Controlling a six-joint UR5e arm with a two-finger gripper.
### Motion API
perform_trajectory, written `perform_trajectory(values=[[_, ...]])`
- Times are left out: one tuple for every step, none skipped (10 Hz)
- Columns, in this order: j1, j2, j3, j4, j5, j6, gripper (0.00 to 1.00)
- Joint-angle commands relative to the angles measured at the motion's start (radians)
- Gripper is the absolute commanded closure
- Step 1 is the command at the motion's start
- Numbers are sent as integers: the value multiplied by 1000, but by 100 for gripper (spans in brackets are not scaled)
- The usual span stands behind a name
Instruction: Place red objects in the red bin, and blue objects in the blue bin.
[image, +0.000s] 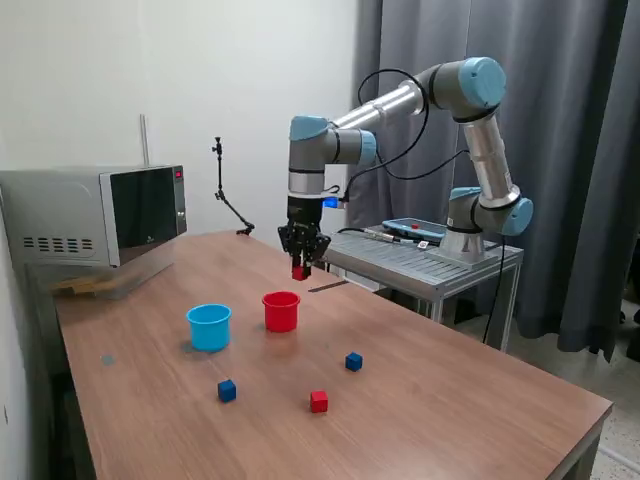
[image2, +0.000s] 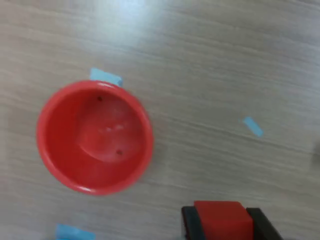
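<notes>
jaws grip a red cube (image2: 222, 218) squarely, up off to the side of upright red cup (image2: 95, 136).

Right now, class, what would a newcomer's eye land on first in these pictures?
Probably the gripper hanging in the air with a red cube pinched between its fingers, above the table and a little past the red cup. The wrist view shows that cup is empty. Next, the light blue cup standing beside it, towards the exterior view's left.
</notes>
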Motion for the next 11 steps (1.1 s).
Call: perform_trajectory(values=[[-42, 2, 9, -1, 3, 29, 100], [-53, 3, 12, -3, 8, 39, 100], [-67, 3, 13, -3, 10, 53, 100], [-74, 3, 13, -4, 10, 58, 100], [-94, 5, 21, -10, 13, 62, 100], [-107, 5, 26, -13, 13, 93, 100], [-123, 6, 27, -16, 13, 101, 100], [-130, 8, 27, -16, 13, 102, 100], [-134, 11, 27, -16, 13, 102, 100], [-134, 14, 27, -18, 14, 102, 100], [-134, 17, 27, -24, 14, 102, 100]])
